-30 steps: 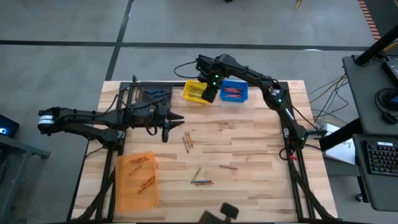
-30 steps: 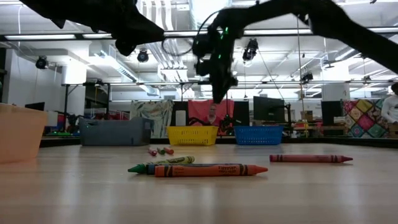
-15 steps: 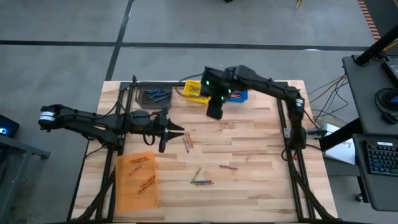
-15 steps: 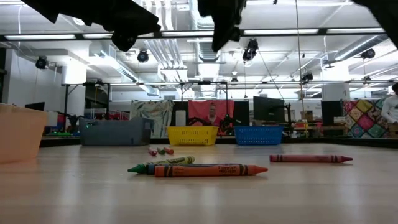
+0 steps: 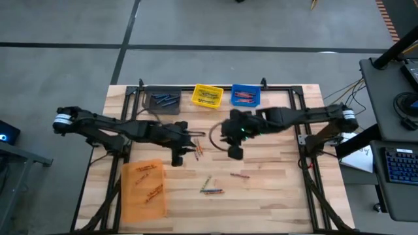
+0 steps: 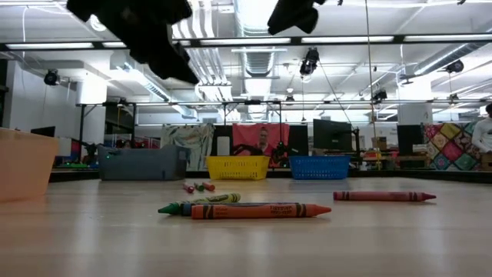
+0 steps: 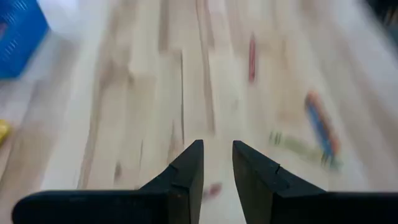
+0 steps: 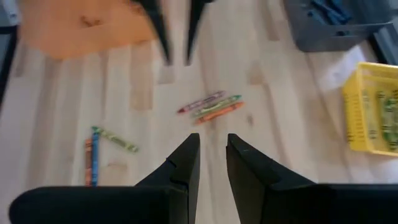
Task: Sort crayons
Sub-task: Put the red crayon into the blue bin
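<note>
Loose crayons lie on the wooden table: a small cluster point(image 5: 197, 149) at mid-table, a red one point(image 5: 240, 175) alone, and a green, blue and orange group point(image 5: 210, 190) nearer the front edge. My left gripper point(image 5: 194, 138) hovers well above the table, near the mid-table cluster, tilted down and open by a narrow gap point(image 7: 217, 163). My right gripper point(image 5: 219, 135) faces it from the right, higher up, also open by a narrow gap point(image 8: 212, 163), with the cluster point(image 8: 210, 106) ahead of it. Neither holds anything.
A grey bin point(image 5: 161, 101), a yellow bin point(image 5: 208, 96) and a blue bin point(image 5: 245, 96) stand along the far edge, each with crayons inside. An orange bin point(image 5: 145, 189) sits at the near left. Black frame rails point(image 5: 307, 163) run along both sides.
My right gripper has swung from above the yellow bin at the far edge to mid-table, rising and turning to face left. My left gripper has moved lower and tipped down toward the mid-table cluster. The crayons have not moved.
</note>
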Robot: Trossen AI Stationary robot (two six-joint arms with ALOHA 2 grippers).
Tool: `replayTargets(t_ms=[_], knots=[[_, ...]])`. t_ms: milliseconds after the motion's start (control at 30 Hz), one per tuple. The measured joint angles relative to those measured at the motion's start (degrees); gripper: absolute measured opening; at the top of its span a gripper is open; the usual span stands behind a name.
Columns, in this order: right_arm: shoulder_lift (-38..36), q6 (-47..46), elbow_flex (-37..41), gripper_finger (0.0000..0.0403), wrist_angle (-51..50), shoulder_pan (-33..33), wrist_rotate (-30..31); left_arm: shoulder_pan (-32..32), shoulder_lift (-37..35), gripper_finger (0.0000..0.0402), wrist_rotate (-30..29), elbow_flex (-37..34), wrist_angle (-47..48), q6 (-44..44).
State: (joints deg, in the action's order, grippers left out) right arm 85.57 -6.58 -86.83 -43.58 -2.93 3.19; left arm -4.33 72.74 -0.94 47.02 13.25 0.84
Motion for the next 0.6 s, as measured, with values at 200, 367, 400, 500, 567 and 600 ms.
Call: replayTargets(t_ms=[200, 367, 400, 500, 567, 600], knots=[[-5.6, -4.3, 10.8, 0.0068, 5.3, -4.0, 1.6, 0.0, 7.5, 0.0067, 0.0, 6.3, 15.2, -11.2], [-10.5, -9.5, 18.9, 0.0068, 7.8, -6.3, 5.1, 0.0, 13.4, 0.0068, 0.0, 9.3, 18.9, -17.9], [-11.6, -10.6, 20.5, 0.0068, 8.8, -6.7, 6.0, 0.0, 14.6, 0.0069, -0.3, 9.7, 19.2, -18.8], [-14.6, -13.2, 25.2, 0.0068, 12.3, -7.8, 7.6, 0.0, 17.5, 0.0074, -1.4, 11.1, 20.4, -22.0], [-16.5, -14.3, 28.3, 0.0068, 15.7, -8.4, 7.9, 0.1, 19.0, 0.0079, -1.6, 11.6, 21.3, -23.0], [-17.4, -14.7, 29.8, 0.0068, 17.7, -8.7, 8.0, 0.1, 19.6, 0.0082, -1.6, 11.7, 21.5, -23.5]])
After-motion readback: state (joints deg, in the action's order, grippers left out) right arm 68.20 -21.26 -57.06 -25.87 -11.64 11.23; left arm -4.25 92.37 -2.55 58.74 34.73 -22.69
